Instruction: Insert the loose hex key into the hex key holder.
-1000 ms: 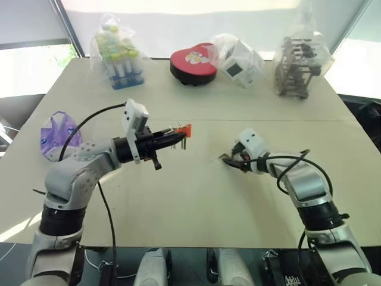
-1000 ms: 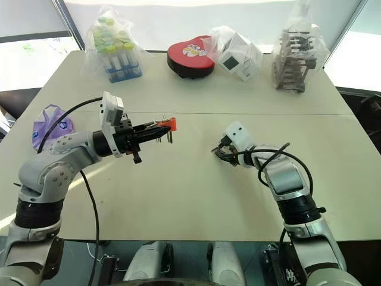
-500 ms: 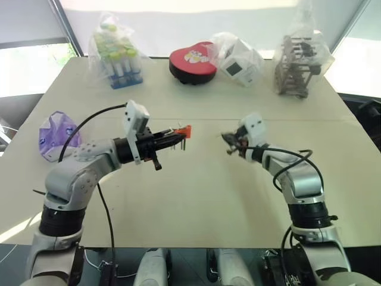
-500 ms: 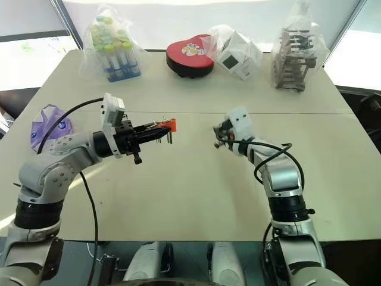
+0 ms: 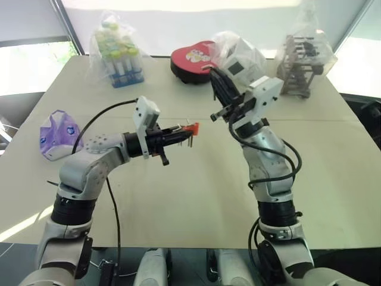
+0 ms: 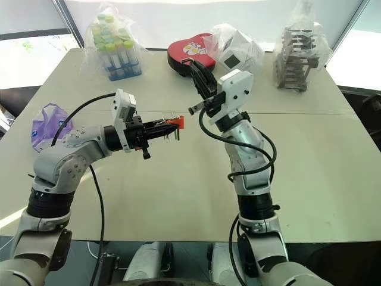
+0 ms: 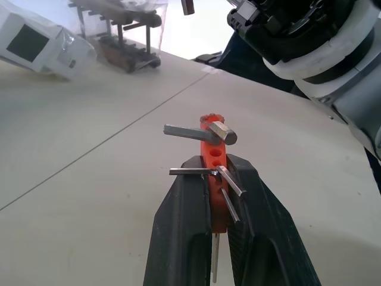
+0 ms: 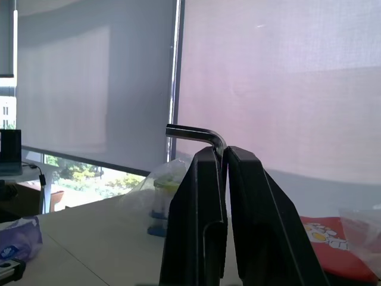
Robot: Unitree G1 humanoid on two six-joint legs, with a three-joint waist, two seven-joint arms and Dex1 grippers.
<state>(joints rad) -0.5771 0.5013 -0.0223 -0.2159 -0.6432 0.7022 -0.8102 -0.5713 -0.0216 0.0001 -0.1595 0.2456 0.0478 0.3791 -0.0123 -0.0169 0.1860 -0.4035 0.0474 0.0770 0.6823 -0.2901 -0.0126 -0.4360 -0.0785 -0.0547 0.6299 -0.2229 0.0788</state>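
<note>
The orange-red hex key holder [image 7: 213, 156] hangs above the middle of the table, with several short keys fanned out of it. My left gripper [image 5: 180, 132] is shut on it and points level toward the right. My right gripper [image 5: 214, 72] is raised higher, just right of the holder, and tilts up and away. It is shut on the loose hex key [image 8: 190, 131], a thin dark rod. The key's bent leg sticks out sideways past the fingertips [image 8: 205, 156]. The key and the holder are apart.
Along the table's far edge stand a bagged rack of tubes [image 5: 117, 50], a red heart-shaped box [image 5: 191, 61], a bagged white box [image 5: 239, 59] and a bagged dark frame [image 5: 299, 59]. A purple bag [image 5: 56, 132] lies at the left edge.
My right gripper has come up off the table with the hex key, swung left toward the holder and tilted its fingers upward. My left gripper has moved the holder slightly to the right.
</note>
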